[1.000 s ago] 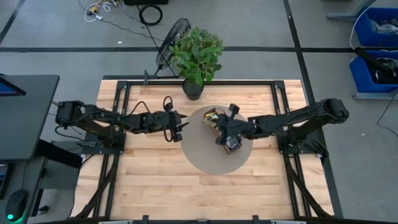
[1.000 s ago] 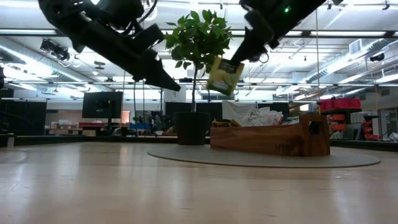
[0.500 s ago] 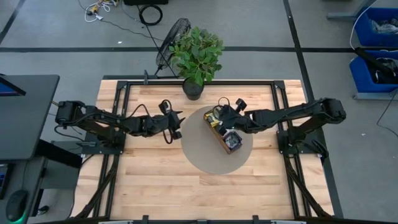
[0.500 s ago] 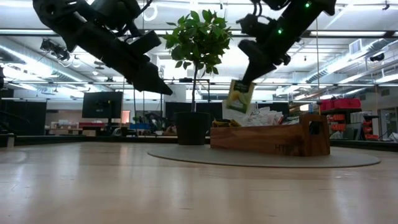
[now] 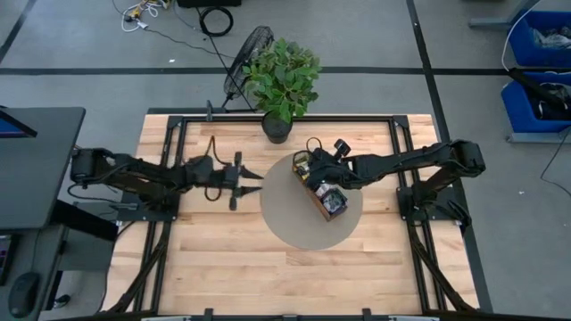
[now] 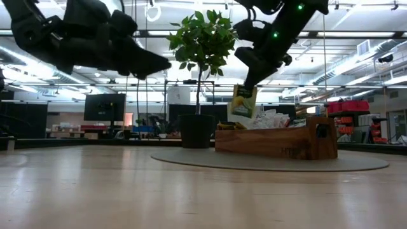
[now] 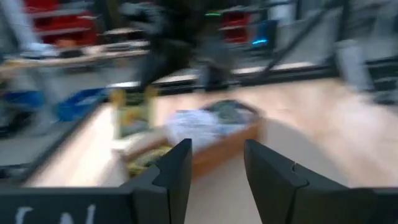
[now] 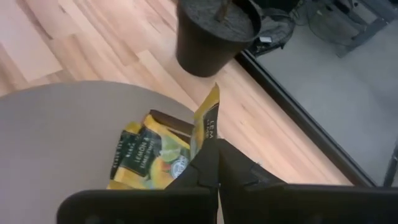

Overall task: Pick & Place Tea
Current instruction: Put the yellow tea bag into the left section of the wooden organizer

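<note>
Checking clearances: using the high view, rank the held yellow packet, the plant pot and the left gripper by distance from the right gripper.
1. Yellow tea packet: pinched in the right gripper fingers, over the long brown wooden box.
2. Black plant pot: beyond the mat's far edge.
3. Left gripper: off the round grey mat, left.

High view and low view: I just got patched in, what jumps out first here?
The right gripper hangs over the plant-side end of the wooden box, shut on a yellow tea packet that dangles just above the packets already in it. The box sits on a round grey mat mid-table, with a potted plant at the far edge. The left gripper waits open, beside the mat and clear of the box.
</note>
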Controlling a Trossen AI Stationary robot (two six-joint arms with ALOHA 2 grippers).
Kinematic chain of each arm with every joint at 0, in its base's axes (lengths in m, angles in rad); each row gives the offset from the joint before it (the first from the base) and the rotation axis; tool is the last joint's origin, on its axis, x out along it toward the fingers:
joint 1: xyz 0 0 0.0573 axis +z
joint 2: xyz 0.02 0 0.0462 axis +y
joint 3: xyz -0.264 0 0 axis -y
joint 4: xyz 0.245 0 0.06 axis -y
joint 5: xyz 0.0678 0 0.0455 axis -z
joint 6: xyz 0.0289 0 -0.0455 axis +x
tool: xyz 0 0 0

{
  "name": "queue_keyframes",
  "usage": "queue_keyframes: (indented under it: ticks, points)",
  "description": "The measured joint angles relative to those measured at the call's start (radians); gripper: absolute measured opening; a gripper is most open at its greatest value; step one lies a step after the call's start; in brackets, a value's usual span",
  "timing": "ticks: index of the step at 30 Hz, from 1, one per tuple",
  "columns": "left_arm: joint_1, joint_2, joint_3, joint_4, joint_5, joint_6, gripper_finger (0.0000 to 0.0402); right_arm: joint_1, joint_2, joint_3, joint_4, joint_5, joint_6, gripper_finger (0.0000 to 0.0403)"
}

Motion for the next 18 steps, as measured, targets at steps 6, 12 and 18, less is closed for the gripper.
queue_keyframes:
  ticks: [6,12,18]
  points:
    - [0.078,-0.09,-0.063,0.028,0.173,-0.06,0.0151,0.001,0.073,0.113,-0.118,-0.004,0.038,0.0]
    - [0.119,-0.136,-0.096,0.024,0.167,-0.084,0.0151,0.001,0.226,0.24,-0.225,-0.006,0.063,0.0]
    - [0.123,-0.138,-0.096,0.015,0.168,-0.099,0.0151,0.0,0.312,0.302,-0.304,0.004,0.083,0.0]
